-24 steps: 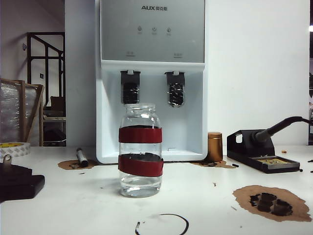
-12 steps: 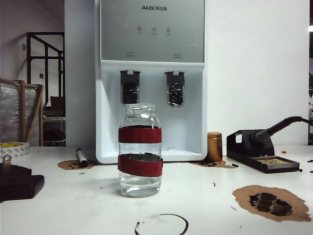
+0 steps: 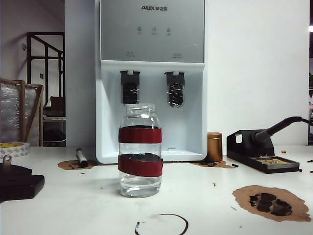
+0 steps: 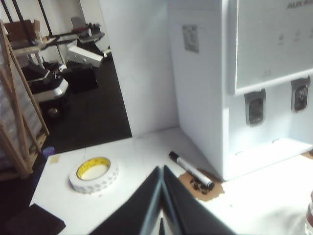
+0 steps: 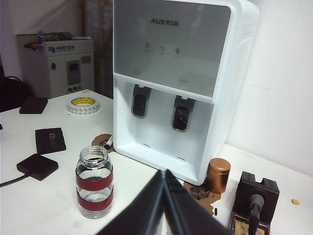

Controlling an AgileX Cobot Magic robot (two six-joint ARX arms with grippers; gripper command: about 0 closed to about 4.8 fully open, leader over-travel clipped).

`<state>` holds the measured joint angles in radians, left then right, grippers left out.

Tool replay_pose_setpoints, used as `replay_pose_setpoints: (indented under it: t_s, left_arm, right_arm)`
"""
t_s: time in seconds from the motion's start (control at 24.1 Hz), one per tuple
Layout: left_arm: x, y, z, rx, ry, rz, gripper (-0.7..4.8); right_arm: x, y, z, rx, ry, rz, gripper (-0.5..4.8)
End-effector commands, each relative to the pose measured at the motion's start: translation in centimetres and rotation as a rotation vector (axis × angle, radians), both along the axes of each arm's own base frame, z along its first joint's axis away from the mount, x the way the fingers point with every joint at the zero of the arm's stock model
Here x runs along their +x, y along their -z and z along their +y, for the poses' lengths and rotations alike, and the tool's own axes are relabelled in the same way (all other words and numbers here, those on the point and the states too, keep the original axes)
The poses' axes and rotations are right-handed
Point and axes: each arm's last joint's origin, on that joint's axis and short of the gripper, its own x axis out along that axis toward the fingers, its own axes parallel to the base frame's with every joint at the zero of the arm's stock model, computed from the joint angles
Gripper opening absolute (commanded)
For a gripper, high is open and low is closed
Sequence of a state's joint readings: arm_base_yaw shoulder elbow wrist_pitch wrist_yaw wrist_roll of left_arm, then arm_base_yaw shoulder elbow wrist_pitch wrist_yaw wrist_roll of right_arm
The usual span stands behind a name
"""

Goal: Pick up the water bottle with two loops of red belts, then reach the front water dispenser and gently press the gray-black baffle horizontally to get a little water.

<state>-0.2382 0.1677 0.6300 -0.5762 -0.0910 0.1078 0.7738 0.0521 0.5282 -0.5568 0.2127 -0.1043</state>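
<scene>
Two claws, left claw [image 4: 162, 196] and right claw [image 5: 165, 196], are both pressed together and holding nothing, so you must spread one to grasp the rigid, probably slippery and breakable clear glass red-banded water bottle [image 5: 94, 182], standing upright on the white worktop [image 5: 44, 205] ahead of the right claw, across a band.

Almost nothing differs across the exterior pictures. The water dispenser [image 3: 151, 81] sits a hair lower in the picture than a second ago, and the water bottle [image 3: 141, 151] in front of it a hair to the left, which looks like a slight shake of the camera. Neither the left gripper [image 4: 162, 172] nor the right gripper [image 5: 165, 175], both pressed together, appears in that view at any point.
</scene>
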Motion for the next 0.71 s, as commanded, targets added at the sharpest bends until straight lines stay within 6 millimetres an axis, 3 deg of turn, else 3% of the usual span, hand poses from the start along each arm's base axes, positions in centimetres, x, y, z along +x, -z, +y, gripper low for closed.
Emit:
replay_pose_setpoints:
  t_s: [0.04,0.71]
  left_arm:
    - [-0.1,0.2,0.0,0.001,-0.004,0.022,-0.04]
    - [-2.4,1.8,0.7,-0.016,-0.03,-0.03,-0.04]
  right_arm:
    - [-0.1,-0.2,-0.1,0.018,0.005,-0.015,-0.01]
    - [-0.6,0.6,-0.5,0.006,-0.005,0.021,-0.01]
